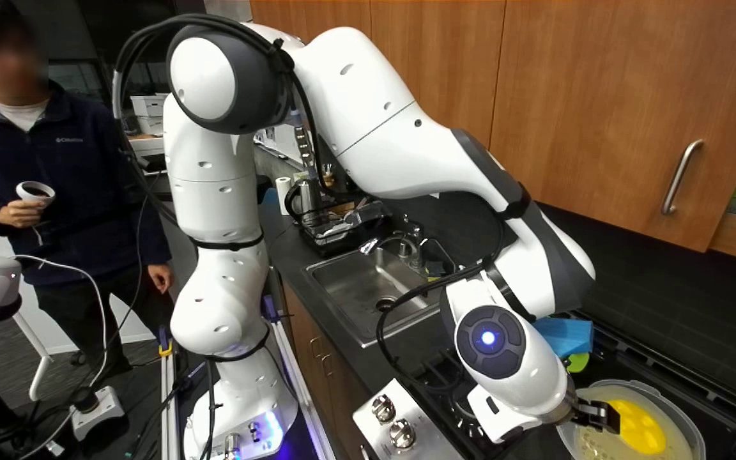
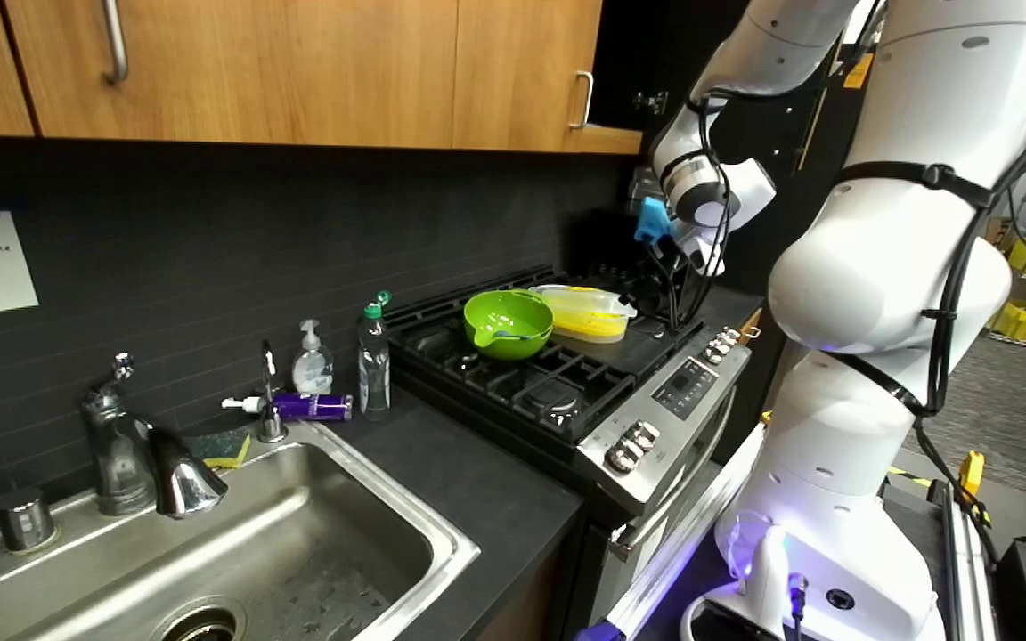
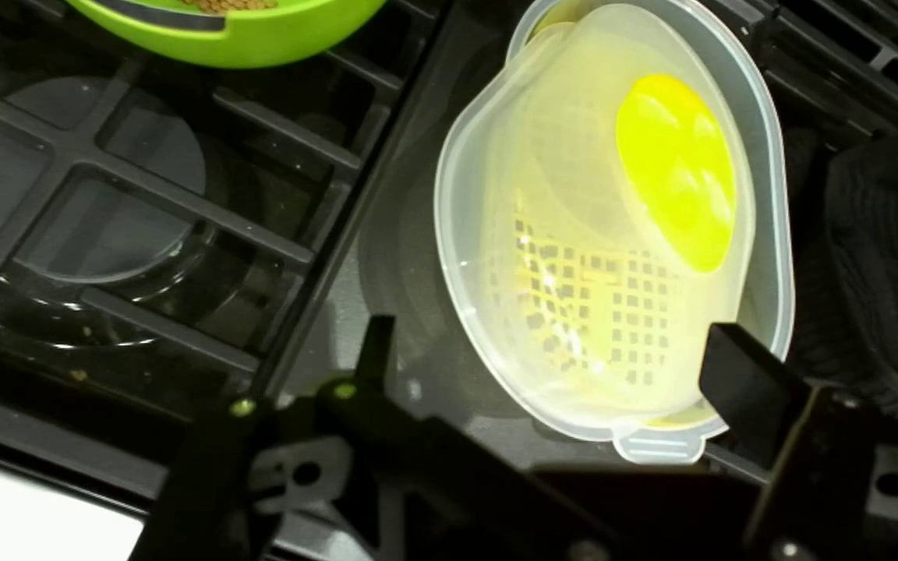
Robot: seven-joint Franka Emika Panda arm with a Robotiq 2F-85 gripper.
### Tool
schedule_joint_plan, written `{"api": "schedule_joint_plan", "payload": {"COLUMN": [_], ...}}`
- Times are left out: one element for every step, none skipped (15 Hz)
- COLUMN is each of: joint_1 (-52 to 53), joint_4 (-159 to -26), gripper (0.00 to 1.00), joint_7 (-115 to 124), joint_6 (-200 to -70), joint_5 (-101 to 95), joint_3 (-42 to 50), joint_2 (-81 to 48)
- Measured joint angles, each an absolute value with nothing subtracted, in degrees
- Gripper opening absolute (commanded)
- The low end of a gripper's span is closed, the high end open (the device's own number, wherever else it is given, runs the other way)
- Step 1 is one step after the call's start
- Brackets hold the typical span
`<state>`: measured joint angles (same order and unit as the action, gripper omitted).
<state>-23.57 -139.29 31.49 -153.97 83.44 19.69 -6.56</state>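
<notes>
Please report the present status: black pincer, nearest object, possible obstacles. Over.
Pincer open, holding nothing. Translucent oval plastic tub nearest, on the black stovetop; contact unclear. Round green plastic bowl beside tub, possible obstacle.

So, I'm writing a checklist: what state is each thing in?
Gripper: open, holding nothing.
Translucent container: upright on the stove; whether lidded, I can't tell.
Green bowl: upright, brown grains inside.
Burner: no flame visible.
Green-capped bottle: upright.
Purple bottle: lying on its side.
Pump bottle: upright.
Faucet: no water visibly running.
White VR controller: held by a person.
</notes>
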Motion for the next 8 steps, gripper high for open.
{"api": "schedule_joint_plan", "payload": {"joint_1": [-23.3,-23.1,-22.9,-22.7,-22.6,-22.6,-22.6,-22.6], "joint_4": [-138.5,-137.6,-136.8,-136.0,-135.3,-134.8,-134.3,-134.0], "gripper": [1.00,1.00,1.00,1.00,1.00,1.00,1.00,1.00], "joint_7": [31.4,31.4,31.4,31.4,31.4,31.4,31.4,31.4], "joint_6": [-154.8,-155.5,-155.9,-156.1,-156.2,-156.2,-156.2,-156.2], "joint_5": [83.3,83.1,82.8,82.4,82.1,81.9,81.8,81.8], "joint_3": [19.7,19.7,19.7,19.7,19.7,19.7,19.7,19.7], "joint_2": [-7.1,-7.8,-8.6,-9.5,-10.3,-11.2,-12.0,-12.6]}}
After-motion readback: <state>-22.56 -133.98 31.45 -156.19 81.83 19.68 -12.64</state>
